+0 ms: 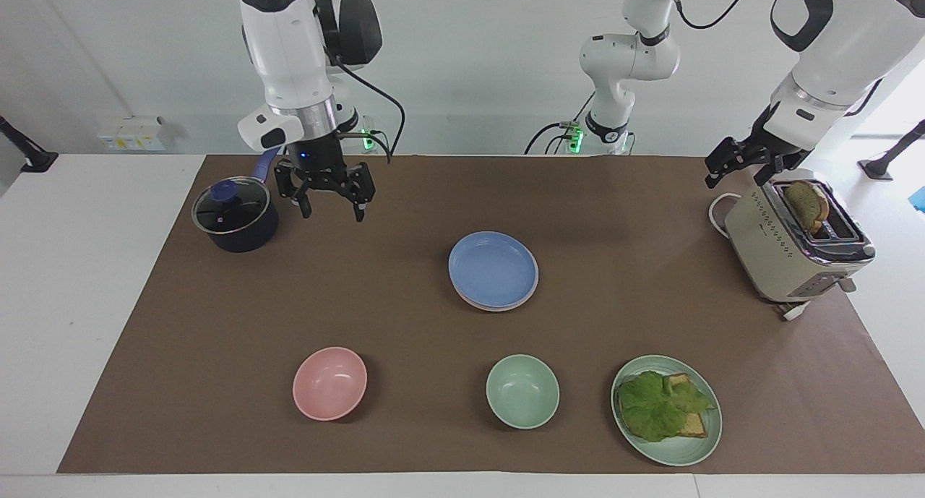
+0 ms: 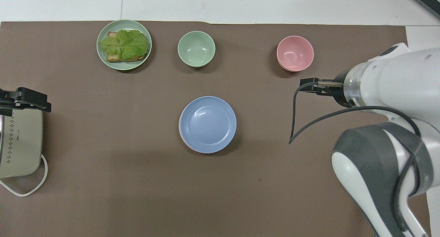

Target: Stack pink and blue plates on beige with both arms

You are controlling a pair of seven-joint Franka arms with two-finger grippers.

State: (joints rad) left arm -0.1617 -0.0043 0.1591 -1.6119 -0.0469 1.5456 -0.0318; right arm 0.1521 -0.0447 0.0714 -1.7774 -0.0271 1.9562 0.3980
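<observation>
Sitting mid-counter (image 1: 217,317), the stack shows the blue plate (image 1: 493,268) over a pink plate (image 1: 533,293) rim, beige unseen. Right tool (image 1: 329,196), spread and empty, hangs beside the pot (image 1: 235,216); left tool (image 1: 746,162), spread, over the toaster (image 1: 791,249).

The blue plate (image 1: 493,268) lies flat and upright in the middle of the table, shallow, round and matte periwinkle. It rests on top of the pink plate (image 1: 532,290), of which only a thin pale rim shows under its edge. A beige plate beneath them cannot be made out.
</observation>
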